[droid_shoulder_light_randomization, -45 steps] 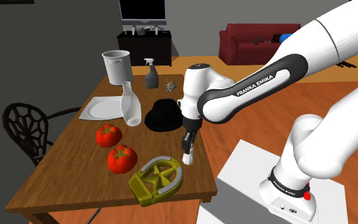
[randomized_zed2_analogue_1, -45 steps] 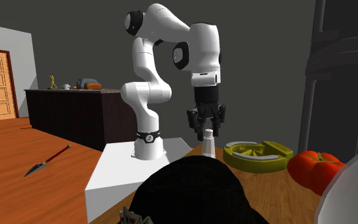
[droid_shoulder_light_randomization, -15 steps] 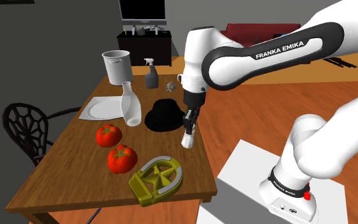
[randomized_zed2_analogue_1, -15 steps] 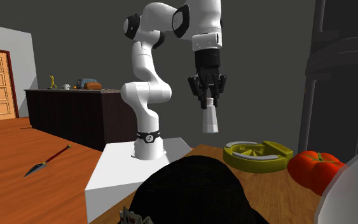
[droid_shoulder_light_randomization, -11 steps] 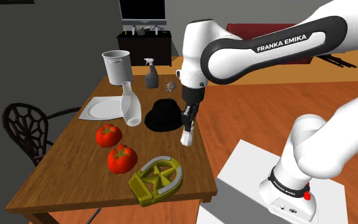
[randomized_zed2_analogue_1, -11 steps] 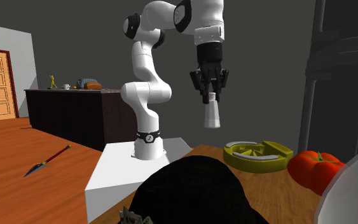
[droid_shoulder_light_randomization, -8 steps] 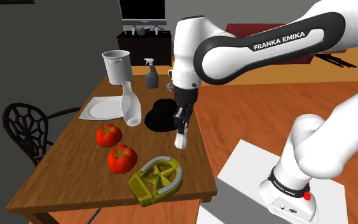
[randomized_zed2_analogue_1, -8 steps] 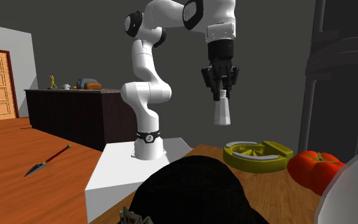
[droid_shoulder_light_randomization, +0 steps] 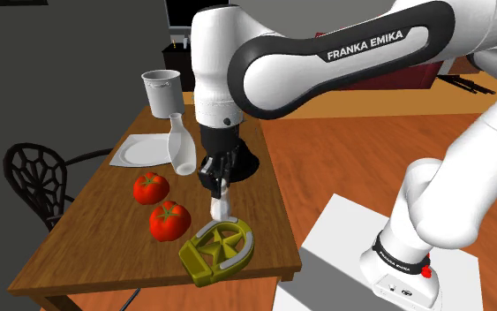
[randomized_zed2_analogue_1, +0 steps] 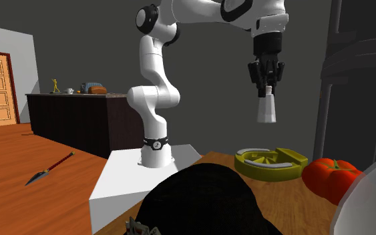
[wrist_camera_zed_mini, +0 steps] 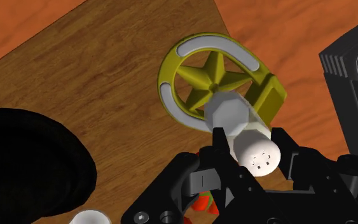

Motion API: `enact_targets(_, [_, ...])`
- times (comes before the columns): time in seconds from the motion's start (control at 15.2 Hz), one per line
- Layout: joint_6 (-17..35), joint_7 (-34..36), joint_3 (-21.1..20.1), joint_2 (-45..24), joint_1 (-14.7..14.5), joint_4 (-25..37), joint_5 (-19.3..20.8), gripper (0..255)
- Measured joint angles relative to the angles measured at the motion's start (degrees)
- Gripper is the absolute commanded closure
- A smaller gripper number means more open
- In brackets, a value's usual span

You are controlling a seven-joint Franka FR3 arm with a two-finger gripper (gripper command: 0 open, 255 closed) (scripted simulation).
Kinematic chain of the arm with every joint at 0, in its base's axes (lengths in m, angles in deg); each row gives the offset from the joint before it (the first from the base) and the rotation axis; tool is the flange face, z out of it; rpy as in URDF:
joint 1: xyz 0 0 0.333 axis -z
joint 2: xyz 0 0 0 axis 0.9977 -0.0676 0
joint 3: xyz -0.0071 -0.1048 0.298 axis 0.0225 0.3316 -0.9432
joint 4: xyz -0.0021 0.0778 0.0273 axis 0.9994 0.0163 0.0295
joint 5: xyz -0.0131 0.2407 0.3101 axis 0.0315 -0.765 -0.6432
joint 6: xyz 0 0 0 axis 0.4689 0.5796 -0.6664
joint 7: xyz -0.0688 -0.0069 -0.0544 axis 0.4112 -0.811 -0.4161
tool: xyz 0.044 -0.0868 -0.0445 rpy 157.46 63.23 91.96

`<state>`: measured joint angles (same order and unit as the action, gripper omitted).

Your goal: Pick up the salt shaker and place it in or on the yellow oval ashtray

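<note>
- The white arm (droid_shoulder_light_randomization: 326,62) sweeps from the right of the shoulder view across the top to the upper middle, then drops towards the table.
- The wooden table (droid_shoulder_light_randomization: 92,234) takes up the left and centre of that view.
- The white stand (droid_shoulder_light_randomization: 343,256) sits at the lower right.
- A dark openwork chair (droid_shoulder_light_randomization: 34,181) stands at the left edge, beside the table.
- A black hat (droid_shoulder_light_randomization: 248,164) lies at the centre, partly behind the wrist, and looms at the bottom middle of the second exterior view (randomized_zed2_analogue_1: 200,200).
- A pale bucket (droid_shoulder_light_randomization: 161,93) stands in the upper left, with a white plate (droid_shoulder_light_randomization: 134,152) below it and a white carafe (droid_shoulder_light_randomization: 181,148) just right of the plate.
- Two red tomatoes (droid_shoulder_light_randomization: 150,187) (droid_shoulder_light_randomization: 169,220) lie left of centre, one below the other.
- The yellow oval ashtray (droid_shoulder_light_randomization: 217,251) rests at the lower centre on the table; in the second exterior view it is at the lower right (randomized_zed2_analogue_1: 271,163).
- The black gripper (droid_shoulder_light_randomization: 217,181) points down at the middle of the shoulder view, its fingers closed partway, clamping the shaker's perforated cap end (wrist_camera_zed_mini: 252,149).
- The white salt shaker (droid_shoulder_light_randomization: 220,208) hangs upright, wide base down, clear of the table. It is in the air above the ashtray in the second exterior view (randomized_zed2_analogue_1: 266,107), and the wrist view shows its base over the ashtray's rim (wrist_camera_zed_mini: 234,114).
</note>
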<state>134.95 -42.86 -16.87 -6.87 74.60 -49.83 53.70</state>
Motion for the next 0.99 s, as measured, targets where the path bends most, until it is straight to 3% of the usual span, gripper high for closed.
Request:
enact_targets(0.2, [1.10, 1.37, -0.87, -2.10, -0.22, 1.04, 0.59, 255])
enact_targets(0.99, [10.23, 1.51, -1.66, -4.66, -0.45, -5.65, 0.99, 255])
